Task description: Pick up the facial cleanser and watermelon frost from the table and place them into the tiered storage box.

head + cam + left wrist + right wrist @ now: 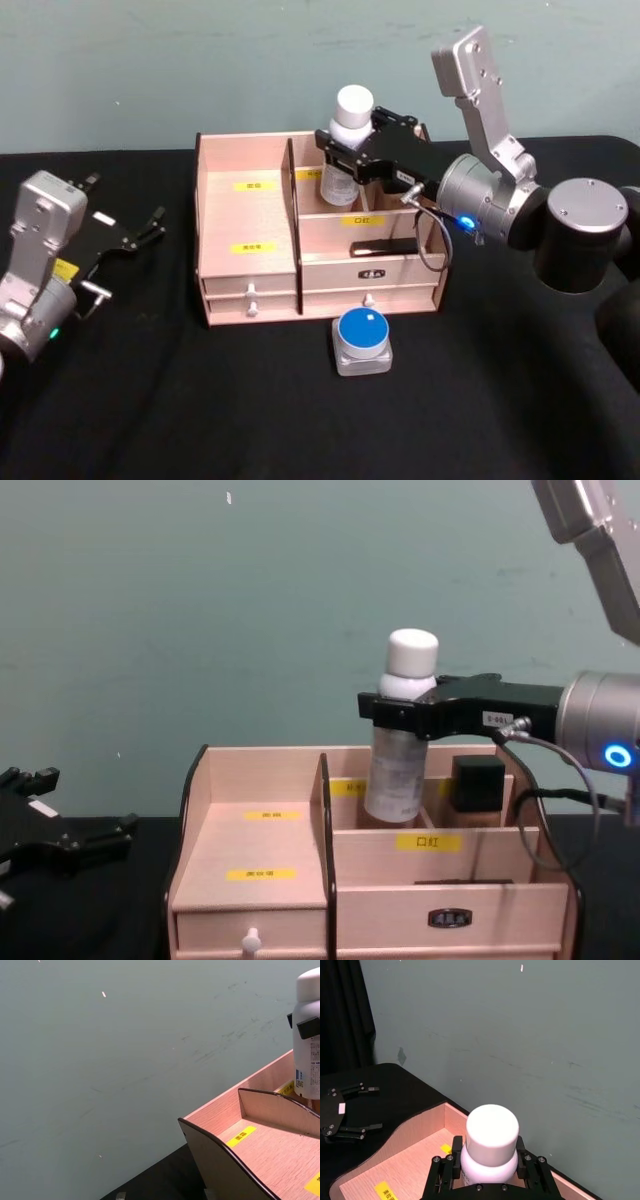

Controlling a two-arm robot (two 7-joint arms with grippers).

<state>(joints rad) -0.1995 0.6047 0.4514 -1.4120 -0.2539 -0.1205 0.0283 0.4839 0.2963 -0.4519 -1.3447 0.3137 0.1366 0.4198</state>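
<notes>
The black surface (150, 400) carries the tiered storage box (230, 160) at its centre, with 3 drawers along the front.

The right arm reaches in from 3 o'clock. Its right claw (400, 710) is clamped around the neck of the facial cleanser (400, 765), just under the white cap. The left claw (140, 232) sits at 9 o'clock of the box, well apart from it, with its fingers spread and nothing between them.

The cleanser hangs over the rear compartment of the box's right half, toward 12 o'clock. It leans slightly, and its base is down near the divider edge. I cannot tell whether the base touches the compartment floor. The watermelon frost (362, 342) stands on the surface at 6 o'clock, just in front of the right drawer, not yet picked up. A black-capped bottle (477, 780) stands in the same rear row, just beside the cleanser toward 3 o'clock.

I see 3 risks from here:
1. If the claw lets go while the base is off the floor, the tall, narrow bottle would likely drop and tip over.
2. The lean could catch the base on the divider during lowering.
3. A sideways drift toward 3 o'clock could knock the black-capped bottle.
</notes>
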